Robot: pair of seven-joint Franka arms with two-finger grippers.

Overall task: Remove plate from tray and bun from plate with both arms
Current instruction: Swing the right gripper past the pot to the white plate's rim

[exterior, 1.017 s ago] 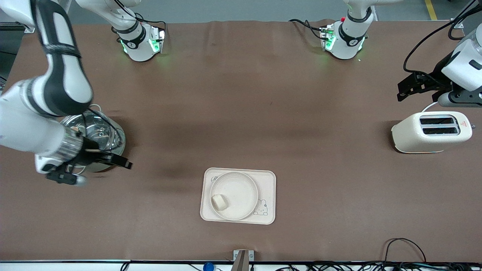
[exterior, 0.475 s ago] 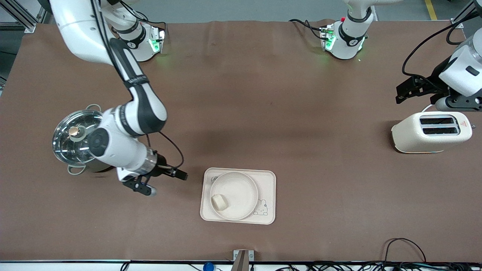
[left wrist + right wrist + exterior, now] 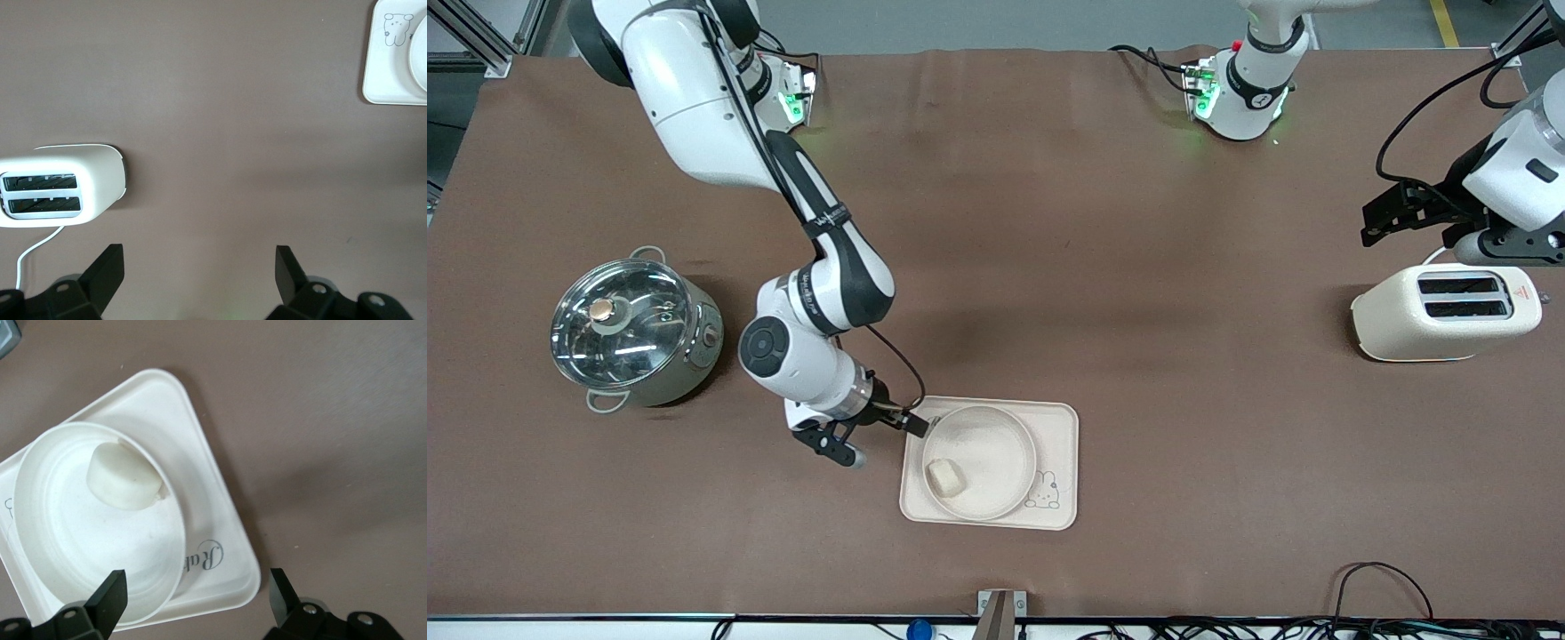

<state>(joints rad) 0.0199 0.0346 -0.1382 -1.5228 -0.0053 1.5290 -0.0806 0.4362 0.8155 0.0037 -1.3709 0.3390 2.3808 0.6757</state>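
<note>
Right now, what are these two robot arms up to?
The right gripper, fingers open, is at the edge of the tray toward the right arm's end, holding nothing. The plate sits on the tray with the bun in it. The left gripper, open and empty, waits above the table near the toaster. A lidded pot stands apart.

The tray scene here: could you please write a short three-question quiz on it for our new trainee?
1. True or false: the bun lies directly on the tray.
2. Which gripper is at the tray's edge: A) left gripper, B) right gripper?
3. Fill in: the left gripper hangs over the table near the ____.

Key:
1. False; the bun lies in the plate, which sits on the tray.
2. B; its jaws are open, with one finger at the plate's rim.
3. Toaster; the left gripper is open and waits there.
</note>
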